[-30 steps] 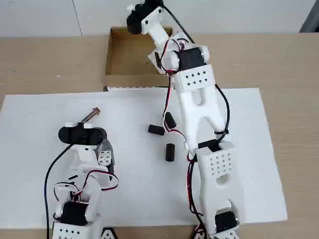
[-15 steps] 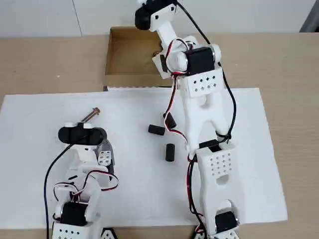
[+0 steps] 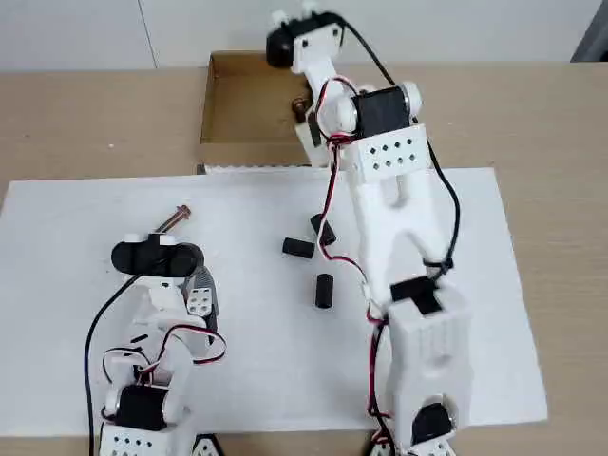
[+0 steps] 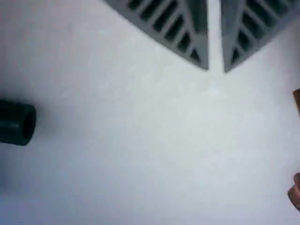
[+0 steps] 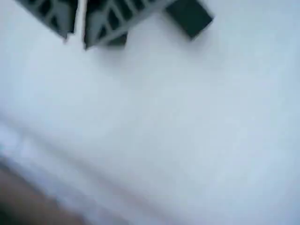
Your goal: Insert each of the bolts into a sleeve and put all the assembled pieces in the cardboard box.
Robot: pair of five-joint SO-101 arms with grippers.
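Three sleeves (image 3: 297,248) stayed loose on the paper (image 3: 95,199) while the right arm (image 3: 380,190) swung right over the box (image 3: 245,104), both arms' jaws clenched empty, so more assembly remained.

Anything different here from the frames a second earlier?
The right arm, stretched out to the cardboard box, swung towards the picture's right. The left arm, the bolt and the three sleeves on the paper kept their places.

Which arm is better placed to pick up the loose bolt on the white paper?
Left. Its end effector hangs over the white paper sheet near the metal bolt; the right arm is stretched away over the brown cardboard box.
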